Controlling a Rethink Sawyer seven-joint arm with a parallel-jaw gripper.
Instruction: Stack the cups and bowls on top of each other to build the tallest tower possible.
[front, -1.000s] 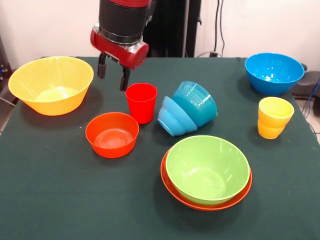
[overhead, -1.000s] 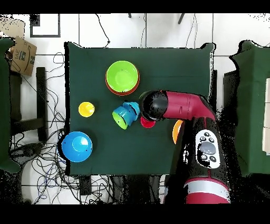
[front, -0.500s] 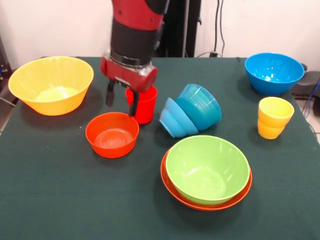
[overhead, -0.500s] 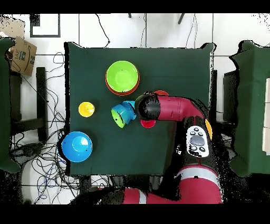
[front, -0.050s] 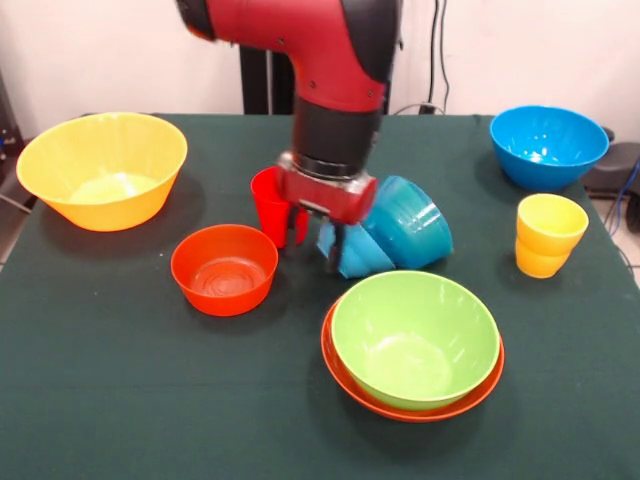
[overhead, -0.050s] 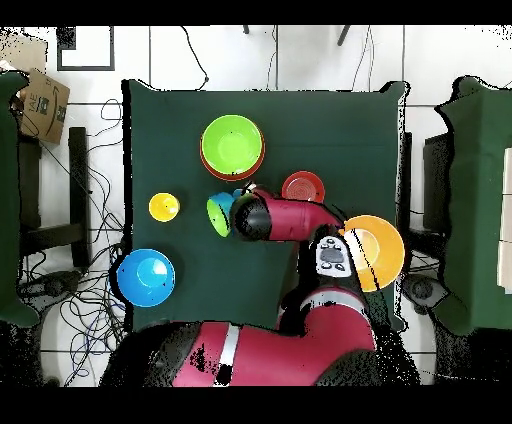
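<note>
My gripper (front, -0.050s: 316, 240) has slid from the left of the red cup (front, -0.050s: 268, 203) to the middle of the frame. My fingers (front, -0.050s: 333, 248) hang apart, holding nothing, by the tipped blue bowls (front, -0.050s: 405, 222). I think I grab those next. No tower yet.

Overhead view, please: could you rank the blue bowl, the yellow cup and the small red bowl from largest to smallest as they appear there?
1. Blue bowl, clearly the widest.
2. Small red bowl, noticeably narrower.
3. Yellow cup, the smallest circle of the three.
</note>
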